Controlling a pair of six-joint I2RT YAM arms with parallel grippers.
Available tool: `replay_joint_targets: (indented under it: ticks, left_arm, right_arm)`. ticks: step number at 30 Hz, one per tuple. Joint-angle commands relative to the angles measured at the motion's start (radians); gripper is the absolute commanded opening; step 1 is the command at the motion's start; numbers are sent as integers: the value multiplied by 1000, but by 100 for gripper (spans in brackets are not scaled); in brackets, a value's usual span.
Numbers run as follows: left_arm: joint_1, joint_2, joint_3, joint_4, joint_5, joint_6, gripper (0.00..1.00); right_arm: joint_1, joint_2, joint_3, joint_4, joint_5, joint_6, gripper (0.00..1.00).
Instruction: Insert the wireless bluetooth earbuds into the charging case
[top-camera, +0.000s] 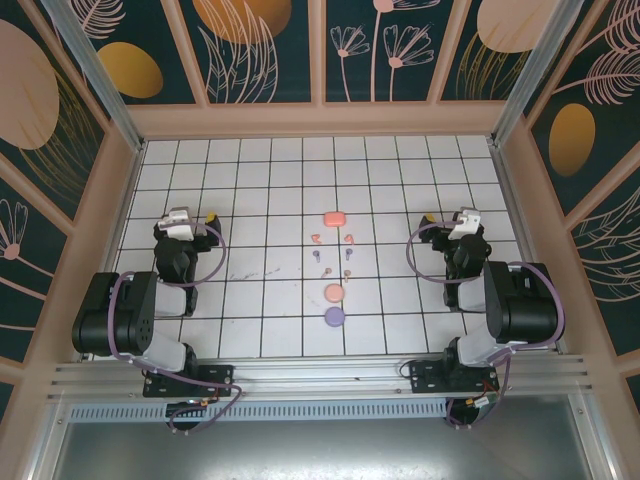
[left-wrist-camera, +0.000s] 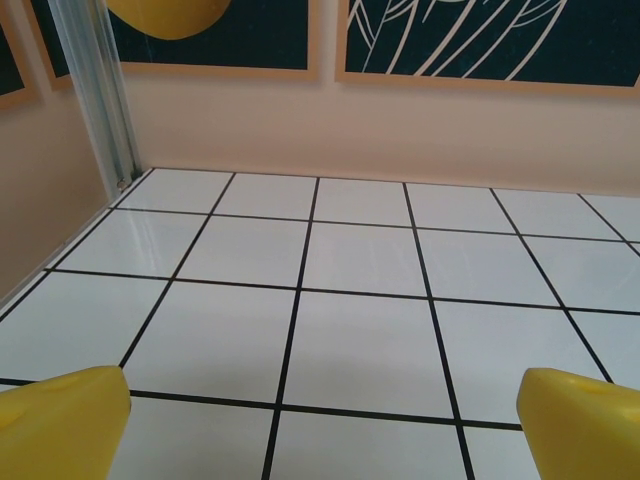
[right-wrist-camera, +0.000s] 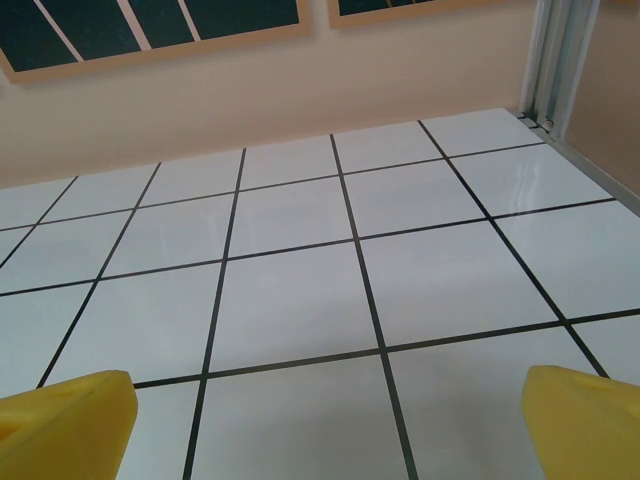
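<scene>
Several tiny stemmed earbuds lie in the middle of the tiled table: salmon-pink ones (top-camera: 315, 238) (top-camera: 349, 238) and purple ones (top-camera: 314, 256) (top-camera: 348, 254). Just behind them sits a salmon-pink rounded charging case (top-camera: 335, 217). In front of them lie a pink round disc (top-camera: 334, 293) and a purple round disc (top-camera: 334, 317). My left gripper (top-camera: 186, 216) (left-wrist-camera: 320, 430) hovers far to the left of the buds, open, its yellow fingertips (left-wrist-camera: 65, 420) wide apart over bare tiles. My right gripper (top-camera: 456, 216) (right-wrist-camera: 325, 430) stands far to the right, also open with nothing between its fingertips (right-wrist-camera: 585, 420).
Low peach walls (top-camera: 320, 120) and aluminium posts (left-wrist-camera: 95, 90) (right-wrist-camera: 560, 60) enclose the white tiled table (top-camera: 260, 170). Both arm bases sit at the near edge. Bare tiles stretch between each gripper and the central cluster.
</scene>
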Motion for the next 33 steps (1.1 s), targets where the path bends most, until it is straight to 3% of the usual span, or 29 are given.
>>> replay_joint_targets:
  ticks: [1,7,9,14,16,18,21,26,33]
  left_arm:
    - [-1,9,21,-4,-14,-15,99]
    - [-1,-1,6,16,-13,-13,97]
    - [-1,-37,49,-98,-13,-12,95]
    - [-1,-133,224,-460,-27,-18,98]
    - [-1,-173,275,-558,-10,-32,99]
    - [-2,-222,295,-607,3,-75,99]
    - [-4,-304,308,-667,49,-192,99]
    - [-20,-399,353,-833,124,-445,99]
    - [-144,-465,328,-906,175,-644,99]
  right_arm:
    - [-10,3,21,3,-32,-7,99]
    - [-4,-2,19,5,1,-4,99]
    - [5,-56,34,-60,69,13,99]
    - [13,-291,171,-533,147,148,99]
    - [7,-368,218,-709,209,317,99]
    - [-17,-418,263,-862,155,413,99]
    - [-10,-484,306,-1017,52,433,99]
    - [122,-582,381,-1308,-17,416,94]
    - [438,-647,416,-1618,2,574,83]
